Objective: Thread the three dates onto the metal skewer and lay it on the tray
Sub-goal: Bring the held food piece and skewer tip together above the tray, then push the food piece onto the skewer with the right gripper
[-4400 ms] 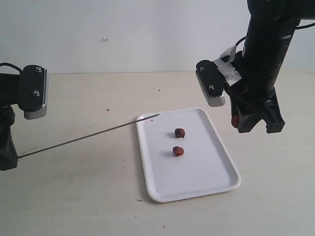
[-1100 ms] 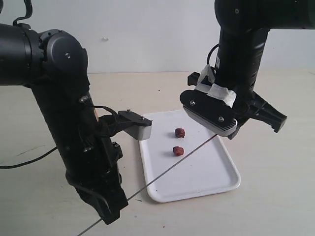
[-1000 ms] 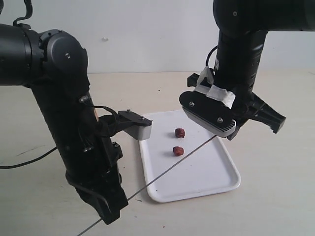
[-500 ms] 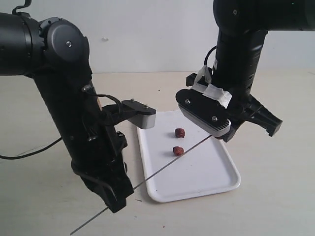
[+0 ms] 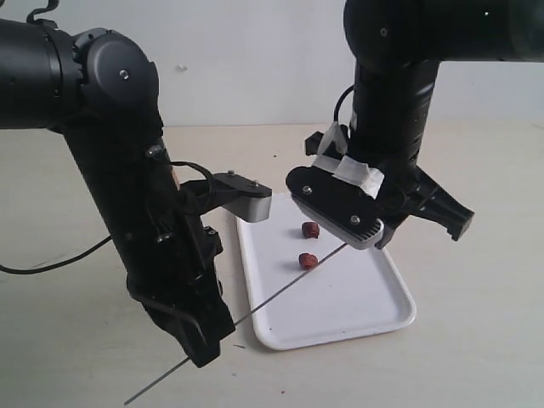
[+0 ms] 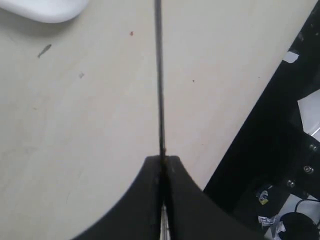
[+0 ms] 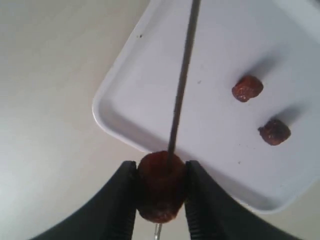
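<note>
– On the pale tabletop [image 5: 476, 348], what does the tray [image 5: 340, 321] hold?

– I see a glossy white rectangle with rounded corners and a low rim. Two wrinkled reddish-brown dates [image 5: 311, 229] lie in it, near each other but apart.

– And the grippers?

– My left gripper [image 6: 162, 167] is pinched tight on the thin grey metal skewer [image 6: 159, 75], which slants over the tray. My right gripper [image 7: 161, 170] clamps the third date [image 7: 160, 192], and the rod runs through it.
</note>
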Robot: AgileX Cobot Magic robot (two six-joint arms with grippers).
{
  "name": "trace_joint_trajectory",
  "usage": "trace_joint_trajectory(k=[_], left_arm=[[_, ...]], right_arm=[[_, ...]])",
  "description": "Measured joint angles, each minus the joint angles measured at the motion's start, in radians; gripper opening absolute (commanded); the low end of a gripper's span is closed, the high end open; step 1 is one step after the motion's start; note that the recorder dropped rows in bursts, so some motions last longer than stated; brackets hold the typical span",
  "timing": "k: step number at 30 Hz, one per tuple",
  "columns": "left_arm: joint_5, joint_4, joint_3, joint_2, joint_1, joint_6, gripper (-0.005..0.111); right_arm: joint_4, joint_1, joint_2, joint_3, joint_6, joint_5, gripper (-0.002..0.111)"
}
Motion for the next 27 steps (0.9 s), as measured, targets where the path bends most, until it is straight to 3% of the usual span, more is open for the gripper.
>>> trace_joint_trajectory(k=[27], left_arm=[[0.030, 0.025, -0.086, 0.020, 0.001, -0.007, 0.000]], right_arm=[[0.089, 0.104, -0.002, 0.000, 0.094, 0.008, 0.032]])
